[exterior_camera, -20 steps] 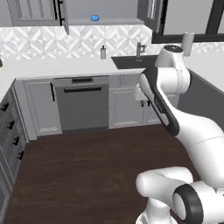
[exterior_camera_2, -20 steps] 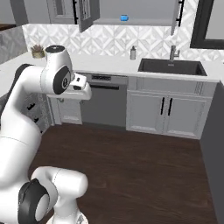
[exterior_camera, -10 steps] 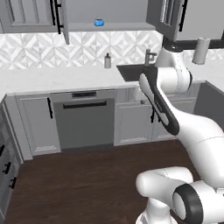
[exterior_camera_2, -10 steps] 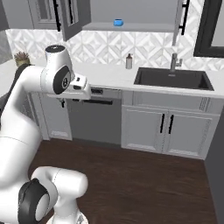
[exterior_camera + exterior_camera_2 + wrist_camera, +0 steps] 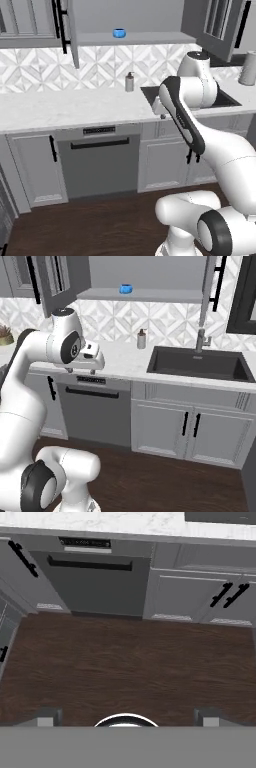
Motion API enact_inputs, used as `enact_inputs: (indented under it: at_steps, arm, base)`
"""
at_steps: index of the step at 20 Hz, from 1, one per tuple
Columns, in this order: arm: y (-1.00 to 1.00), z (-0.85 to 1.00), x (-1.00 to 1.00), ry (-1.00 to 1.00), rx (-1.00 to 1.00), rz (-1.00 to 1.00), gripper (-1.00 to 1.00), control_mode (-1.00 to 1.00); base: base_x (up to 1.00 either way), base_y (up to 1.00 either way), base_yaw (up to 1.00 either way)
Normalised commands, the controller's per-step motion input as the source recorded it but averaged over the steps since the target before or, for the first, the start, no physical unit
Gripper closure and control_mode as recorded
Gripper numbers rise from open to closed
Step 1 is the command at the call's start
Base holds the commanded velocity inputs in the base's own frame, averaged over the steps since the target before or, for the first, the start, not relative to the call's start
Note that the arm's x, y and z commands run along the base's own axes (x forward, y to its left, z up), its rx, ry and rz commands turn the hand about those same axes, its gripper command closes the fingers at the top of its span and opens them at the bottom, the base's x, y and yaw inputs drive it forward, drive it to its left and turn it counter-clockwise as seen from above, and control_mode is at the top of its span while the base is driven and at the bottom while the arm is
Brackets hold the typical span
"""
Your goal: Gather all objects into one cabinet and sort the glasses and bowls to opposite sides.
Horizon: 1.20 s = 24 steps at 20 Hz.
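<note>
- Far left of the pincer, in the right base view, a small potted plant (image 5: 5, 335) sits on the white marble counter (image 5: 120, 363) at the picture's edge.
- The grey wall cabinet (image 5: 131, 20) hangs above and beyond the pincer, its doors swung open; the left door's long black bar handle (image 5: 61, 25) shows in the left base view.
- On the cabinet's grey shelf (image 5: 150, 295) stands the small blue bowl (image 5: 119, 33), alone, well above the pincer and apart from it; in the right base view the bowl (image 5: 126, 289) sits left of the shelf's middle.
- The pincer (image 5: 125, 716) is released, its two dark fingertips (image 5: 46, 716) standing wide apart with nothing between them; it points down at the dark wood floor (image 5: 125, 662).
- Ahead of the pincer, under the counter, is the grey dishwasher (image 5: 95, 582) with its black bar handle, flanked by grey base cabinets (image 5: 200, 594).
- A soap dispenser (image 5: 129, 82) stands on the counter against the patterned tile wall, right of the pincer in the right base view.
- Further right lies the dark sink (image 5: 200, 363) with its faucet (image 5: 202, 338).
- At the far right of the left base view a paper towel roll (image 5: 248, 68) stands upright.
</note>
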Motion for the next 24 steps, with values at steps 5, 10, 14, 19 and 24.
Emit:
enact_inputs:
  at_steps: [5, 10, 14, 19, 24]
  arm:
    - [0.0, 0.0, 0.0, 0.0, 0.0, 0.0, -1.0, 1.0]
    - [0.0, 0.0, 0.0, 0.0, 0.0, 0.0, -1.0, 1.0]
    - [0.0, 0.0, 0.0, 0.0, 0.0, 0.0, -1.0, 1.0]
    - [0.0, 0.0, 0.0, 0.0, 0.0, 0.0, -1.0, 1.0]
    - [0.0, 0.0, 0.0, 0.0, 0.0, 0.0, -1.0, 1.0]
  base:
    - [1.0, 0.0, 0.0]
    - [1.0, 0.0, 0.0]
    - [0.97, 0.03, 0.0]
    - [0.9, 0.06, 0.0]
    - [0.74, 0.1, -0.01]
